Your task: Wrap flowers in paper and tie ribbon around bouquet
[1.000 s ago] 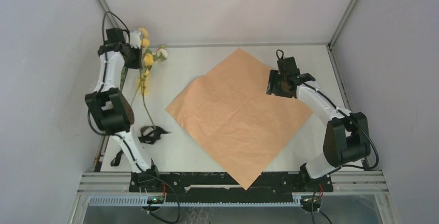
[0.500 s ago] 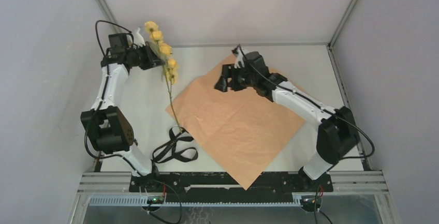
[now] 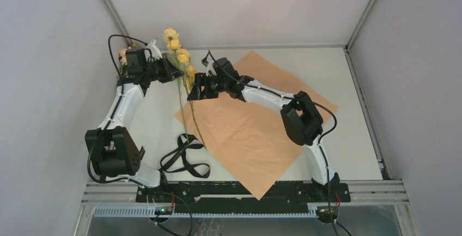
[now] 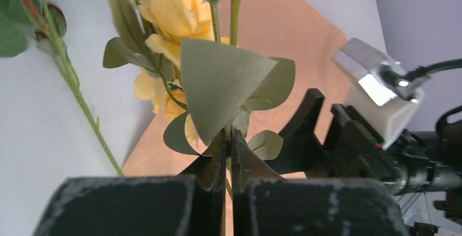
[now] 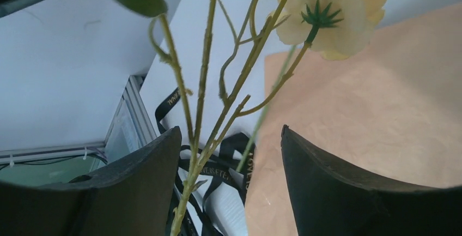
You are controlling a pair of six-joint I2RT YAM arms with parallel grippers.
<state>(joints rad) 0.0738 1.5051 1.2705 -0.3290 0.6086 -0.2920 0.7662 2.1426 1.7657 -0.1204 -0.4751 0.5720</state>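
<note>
My left gripper is shut on the flowers and holds them in the air at the back left. Yellow blooms point up and the long green stems hang over the paper's left corner. The stems pass between the open fingers of my right gripper, nearer the left finger, and neither finger presses them. The paper lies flat, peach-orange face up. The black ribbon lies looped on the table below the stems. No bouquet is in view.
Grey walls and metal frame posts close in the white table at left, back and right. The right arm stretches leftward over the paper. The paper's near corner overhangs the front rail.
The left arm has swung the flowers rightward toward the paper. The right arm has reached left across the paper until its open fingers straddle the stems. The ribbon has spread into loose loops.
</note>
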